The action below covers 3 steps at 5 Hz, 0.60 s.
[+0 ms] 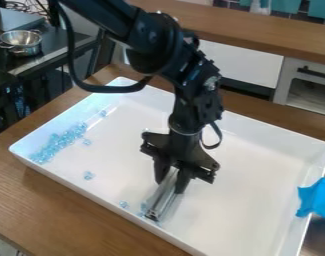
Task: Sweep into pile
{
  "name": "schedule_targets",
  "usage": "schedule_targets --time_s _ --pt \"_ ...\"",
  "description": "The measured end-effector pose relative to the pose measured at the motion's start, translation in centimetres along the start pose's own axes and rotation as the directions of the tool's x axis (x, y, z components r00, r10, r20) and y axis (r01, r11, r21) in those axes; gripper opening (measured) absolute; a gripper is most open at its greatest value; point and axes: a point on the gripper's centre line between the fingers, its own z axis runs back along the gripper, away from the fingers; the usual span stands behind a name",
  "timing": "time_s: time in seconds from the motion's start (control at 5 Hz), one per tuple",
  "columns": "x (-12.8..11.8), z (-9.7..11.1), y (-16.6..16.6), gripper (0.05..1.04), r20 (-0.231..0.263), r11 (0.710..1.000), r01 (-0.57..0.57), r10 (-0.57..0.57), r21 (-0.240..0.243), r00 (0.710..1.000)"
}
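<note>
At the tray's [78, 185] edge, perhaps blue tape [316, 197].

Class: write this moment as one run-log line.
black hand: gripping long silver bar | light-blue translucent beads: bulk at view's left, strays near bar | white rectangular tray: on brown wooden table

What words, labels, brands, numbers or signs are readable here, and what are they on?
None that I can read.
White tray: no writing seen.
Metal piece: no writing seen.
Blue piece: no writing seen.
Black arm: small pale marks, too small to tell whether they are print.
</note>
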Motion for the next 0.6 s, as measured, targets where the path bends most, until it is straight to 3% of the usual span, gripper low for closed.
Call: schedule_targets --time_s 0.4,0.6 --pt "-0.1 -0.8 4.5 0.370 -0.016 0.999 -0.006 0.006 0.036 1.000" --pt "0.1 -1.0 7.4 0.370 -0.034 0.996 -0.044 0.047 0.078 0.998"
